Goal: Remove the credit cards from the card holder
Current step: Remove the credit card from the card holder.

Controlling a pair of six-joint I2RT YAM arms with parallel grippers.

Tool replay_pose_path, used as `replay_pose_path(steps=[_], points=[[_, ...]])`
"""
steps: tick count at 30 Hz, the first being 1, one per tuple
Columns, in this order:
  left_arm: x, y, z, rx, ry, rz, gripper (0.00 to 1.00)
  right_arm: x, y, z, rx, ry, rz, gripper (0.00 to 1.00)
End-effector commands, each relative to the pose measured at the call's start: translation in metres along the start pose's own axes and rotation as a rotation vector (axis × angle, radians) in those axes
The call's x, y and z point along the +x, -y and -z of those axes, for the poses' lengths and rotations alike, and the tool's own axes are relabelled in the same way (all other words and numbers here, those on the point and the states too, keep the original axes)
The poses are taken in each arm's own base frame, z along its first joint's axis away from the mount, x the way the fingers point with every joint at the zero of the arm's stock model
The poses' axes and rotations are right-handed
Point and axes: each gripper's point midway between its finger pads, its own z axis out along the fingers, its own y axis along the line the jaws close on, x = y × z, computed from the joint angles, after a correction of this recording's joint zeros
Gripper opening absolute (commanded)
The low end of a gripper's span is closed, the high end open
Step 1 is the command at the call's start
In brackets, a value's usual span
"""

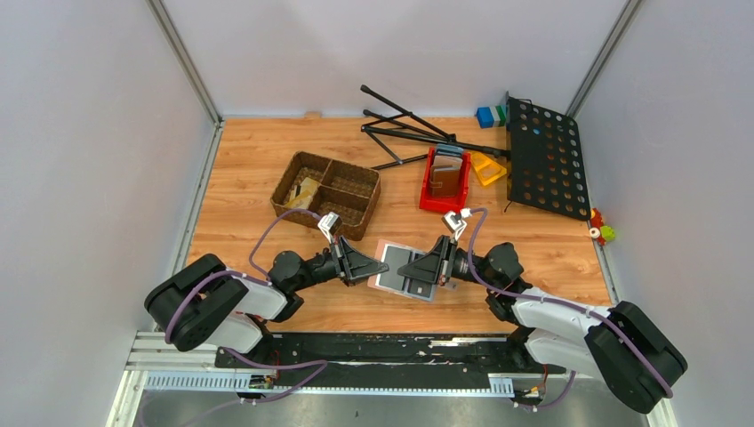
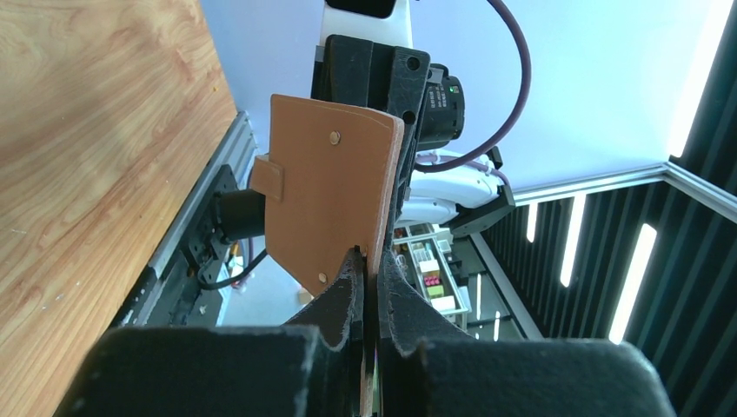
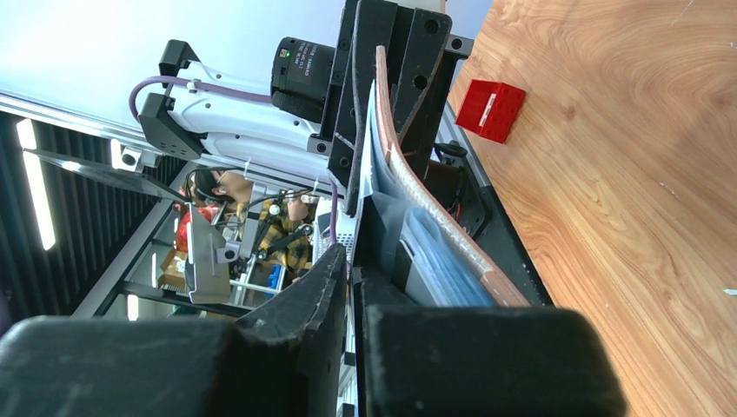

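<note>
Top external shows the card holder (image 1: 397, 277) lifted off the wooden table (image 1: 267, 160), spread open between the two arms with its grey inside facing up. The left gripper (image 1: 366, 265) has its fingers pressed together on the holder's left edge; the left wrist view shows the brown outer flap pinched near one corner. The right gripper (image 1: 420, 268) is closed on a thin layer at the holder's right half, but I cannot tell whether that layer is a card or a pocket lip. The credit cards cannot be picked out; the dark slot strips hide them. The holder looks light and floppy: in the right wrist view its flap bows, so it will likely bend rather than resist a pull. A card should be stiff, slick and thin, best taken by its exposed edge and drawn straight along the slot while the other gripper anchors the holder close to the fold
</note>
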Motion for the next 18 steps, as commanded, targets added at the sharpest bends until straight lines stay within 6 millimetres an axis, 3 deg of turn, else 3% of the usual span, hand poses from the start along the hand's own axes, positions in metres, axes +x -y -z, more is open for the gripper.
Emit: replay_pose_path(steps=[1,11,14,18], points=[[-0.0033,0.0085,0.0017,0.04,0.018,-0.042,0.06,-0.0037,-0.0155,0.0033,-0.064,0.02,0.054,0.08],[-0.0052,0.008,0.0022,0.031,0.023,-0.046,0.05,-0.0029,-0.0121,0.0103,-0.057,0.029,0.047,0.07],[-0.0047,0.0081,0.001,0.03,0.017,-0.049,0.06,-0.0033,-0.0151,0.0109,-0.068,0.03,0.058,0.01],[-0.0045,0.0078,0.0009,0.029,0.015,-0.049,0.07,-0.0043,-0.0162,0.011,-0.068,0.033,0.059,0.0]])
